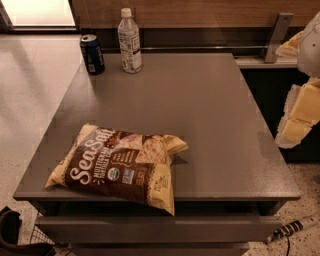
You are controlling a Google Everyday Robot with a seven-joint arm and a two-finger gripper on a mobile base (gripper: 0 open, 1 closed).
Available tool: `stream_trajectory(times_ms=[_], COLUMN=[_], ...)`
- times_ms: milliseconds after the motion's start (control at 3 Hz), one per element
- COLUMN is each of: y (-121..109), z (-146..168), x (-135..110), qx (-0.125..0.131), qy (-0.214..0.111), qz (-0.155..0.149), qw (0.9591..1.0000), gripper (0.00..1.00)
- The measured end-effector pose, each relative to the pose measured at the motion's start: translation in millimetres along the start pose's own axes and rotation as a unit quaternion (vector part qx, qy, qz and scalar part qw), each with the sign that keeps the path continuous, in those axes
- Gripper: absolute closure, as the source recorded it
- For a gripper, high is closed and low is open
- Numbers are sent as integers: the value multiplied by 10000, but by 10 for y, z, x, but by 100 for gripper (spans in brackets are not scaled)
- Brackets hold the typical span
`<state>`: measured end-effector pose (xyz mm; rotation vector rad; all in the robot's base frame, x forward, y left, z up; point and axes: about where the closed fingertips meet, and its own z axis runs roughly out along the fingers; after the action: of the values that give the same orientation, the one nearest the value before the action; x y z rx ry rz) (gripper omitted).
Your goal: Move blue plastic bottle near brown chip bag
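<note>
The blue plastic bottle [129, 41] stands upright at the far left of the grey table [200, 115]; it is clear, with a white cap and a white label. The brown chip bag [120, 164], with "Sea Salt" lettering, lies flat at the front left, its corner hanging over the table's front edge. My gripper [298, 117] shows as cream and white parts at the right edge of the view, beside the table's right side. It is far from the bottle and from the bag and holds nothing that I can see.
A short dark blue soda can [92, 54] stands just left of the bottle. A wood-panelled wall [200, 12] runs behind the table. A metal bracket [277, 36] stands at the back right. A striped cable [290, 229] lies on the floor at the lower right.
</note>
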<state>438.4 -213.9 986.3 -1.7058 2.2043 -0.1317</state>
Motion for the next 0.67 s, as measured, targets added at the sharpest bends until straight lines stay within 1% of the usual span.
stream_trajectory(times_ms=[333, 667], y=[0, -124], z=[0, 61], x=[0, -84], qx=[1, 162], qy=[-1, -331], qz=[0, 84], qw=[10000, 9993], gripper=[0, 0])
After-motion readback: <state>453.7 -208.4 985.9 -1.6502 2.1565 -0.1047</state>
